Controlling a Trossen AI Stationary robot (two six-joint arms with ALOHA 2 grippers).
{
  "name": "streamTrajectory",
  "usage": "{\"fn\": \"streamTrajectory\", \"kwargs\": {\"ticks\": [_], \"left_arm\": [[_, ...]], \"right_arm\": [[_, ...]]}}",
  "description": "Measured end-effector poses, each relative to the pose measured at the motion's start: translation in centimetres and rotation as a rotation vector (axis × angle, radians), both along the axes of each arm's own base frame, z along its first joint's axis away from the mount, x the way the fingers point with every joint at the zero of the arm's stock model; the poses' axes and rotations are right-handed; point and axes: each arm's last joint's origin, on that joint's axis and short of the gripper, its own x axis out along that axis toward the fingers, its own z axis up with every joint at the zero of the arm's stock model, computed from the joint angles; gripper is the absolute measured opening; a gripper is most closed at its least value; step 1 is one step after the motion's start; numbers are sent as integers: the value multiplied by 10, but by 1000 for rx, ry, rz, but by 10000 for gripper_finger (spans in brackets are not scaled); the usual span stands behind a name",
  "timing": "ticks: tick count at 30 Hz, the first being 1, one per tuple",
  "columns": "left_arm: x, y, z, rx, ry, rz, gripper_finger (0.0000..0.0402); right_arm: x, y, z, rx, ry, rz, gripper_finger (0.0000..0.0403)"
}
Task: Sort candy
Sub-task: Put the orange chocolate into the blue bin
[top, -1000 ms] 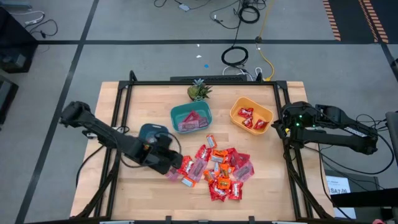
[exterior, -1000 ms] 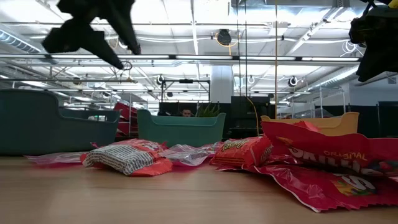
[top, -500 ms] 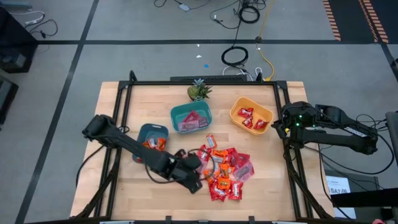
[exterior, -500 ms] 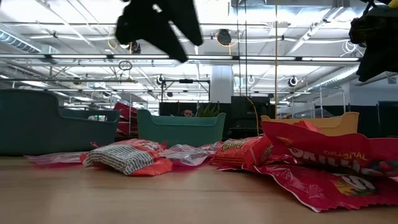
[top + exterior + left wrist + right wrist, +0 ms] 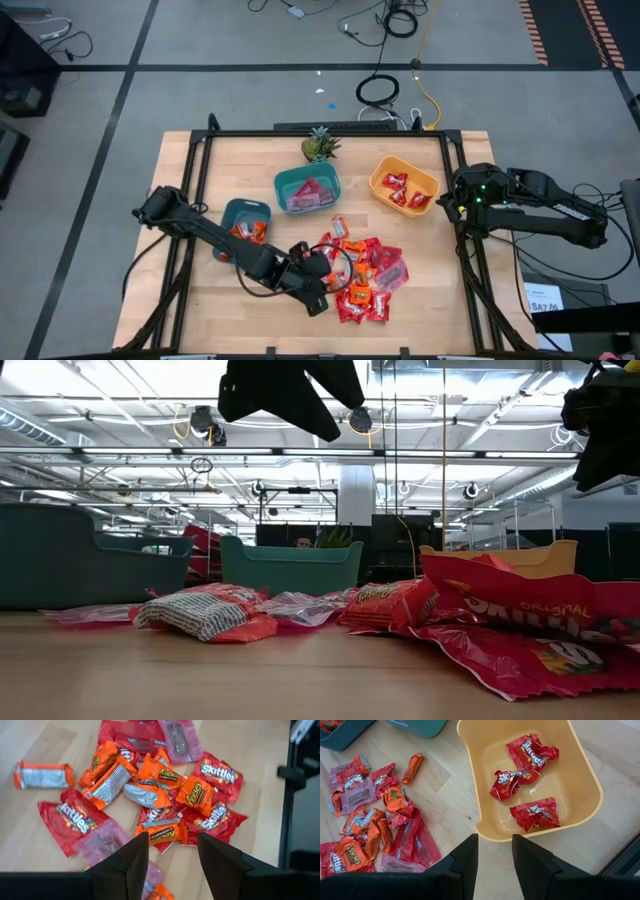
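Low across the table, the left arm stretches from its base at the left edge toward the middle, and the left gripper (image 5: 318,287) hangs above the near-left side of the candy (image 5: 360,275) pile. Its fingers (image 5: 134,862) stand spread with nothing between them, over an orange wrapper. Farther right, the right arm is folded at the table's right edge, the right gripper (image 5: 492,854) poised beside the yellow bowl (image 5: 582,775) holding three red packets, its fingers parted and empty.
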Motion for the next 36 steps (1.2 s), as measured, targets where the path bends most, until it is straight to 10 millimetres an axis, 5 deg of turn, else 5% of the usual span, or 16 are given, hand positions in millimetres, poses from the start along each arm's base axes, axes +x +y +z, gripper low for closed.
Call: {"fn": "streamTrajectory", "kwargs": {"ticks": [15,36], "left_arm": [[-23,-15,-9,122,165,-157,177],[-11,-25,-75,174,344,-178,177]], "right_arm": [[0,0,0,-1,1,0,112],[0,0,0,-5,2,4,112]]}}
